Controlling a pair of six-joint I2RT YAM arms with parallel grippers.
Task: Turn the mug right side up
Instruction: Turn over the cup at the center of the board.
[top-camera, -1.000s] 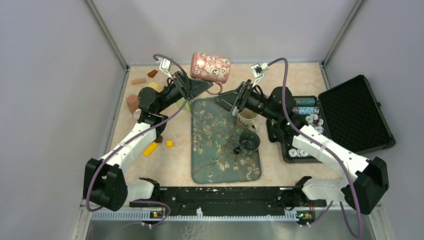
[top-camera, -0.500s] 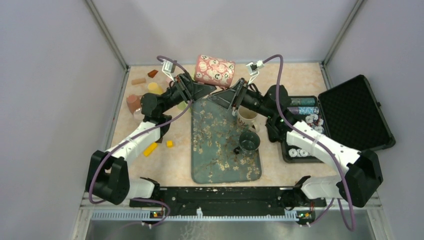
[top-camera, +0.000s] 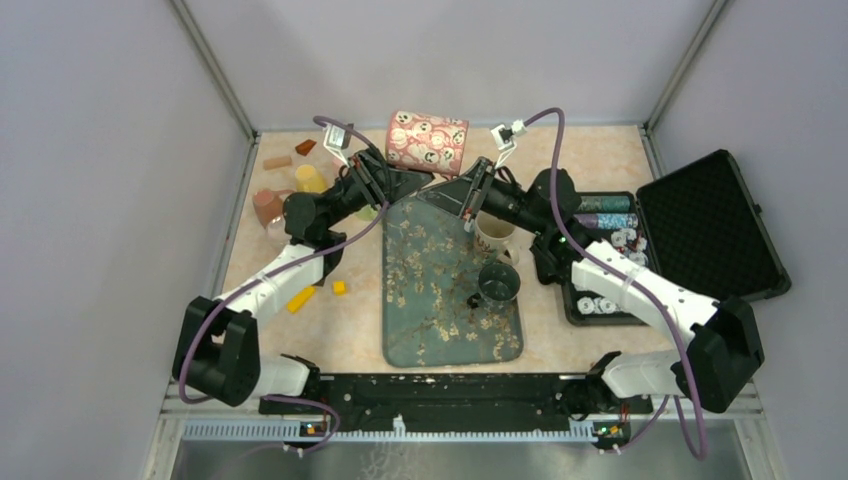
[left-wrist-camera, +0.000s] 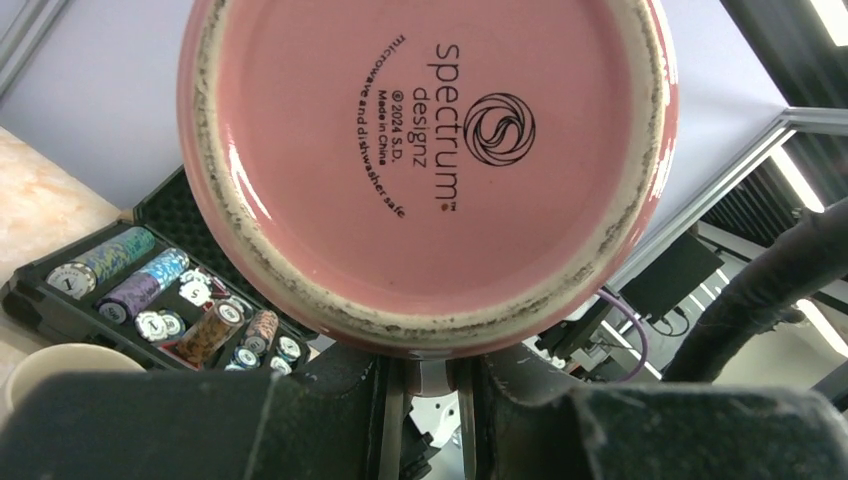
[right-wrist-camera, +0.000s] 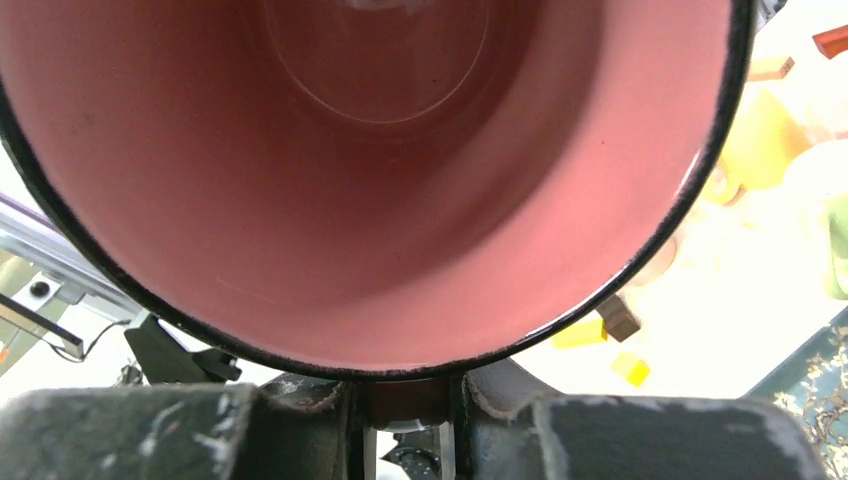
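Okay, I see the pink mug (top-camera: 427, 142) up in the air, lying on its side between my two claws. The left claw (top-camera: 418, 178) reaches it from the left and the right claw (top-camera: 450, 185) from the right. Both tips sit at the mug's low side, close to each other.

On the left wrist camera, the mug's flat bottom (left-wrist-camera: 420, 150) fills the picture just above the left claw (left-wrist-camera: 428, 400). I can read "spectrum designz" on it. The two fingers (left-wrist-camera: 330, 410) are almost together, with a bit of pink mug in the thin gap, so this claw is pinching the mug.

On the right wrist camera I look straight into the mug's open mouth (right-wrist-camera: 380, 180). Its black rim sits just above the right claw (right-wrist-camera: 405, 410). Those fingers (right-wrist-camera: 300, 420) are almost together too, with a dark red bit of the mug between them, so this claw pinches it as well. I cannot tell if that bit is the handle or the wall.

Below both claws lies a flowered tray (top-camera: 420, 300). A cream cup (top-camera: 495, 238) stands under the right arm, on the tray, at its right edge. A dark cup (top-camera: 498, 283) stands upright on the tray, well back from the right claw. Past the mug, the left claw looks toward an open chip case (left-wrist-camera: 170, 215) with poker chips (left-wrist-camera: 150, 300) inside. A yellow block (top-camera: 300, 298) lies beside the left arm, well apart from the left claw.
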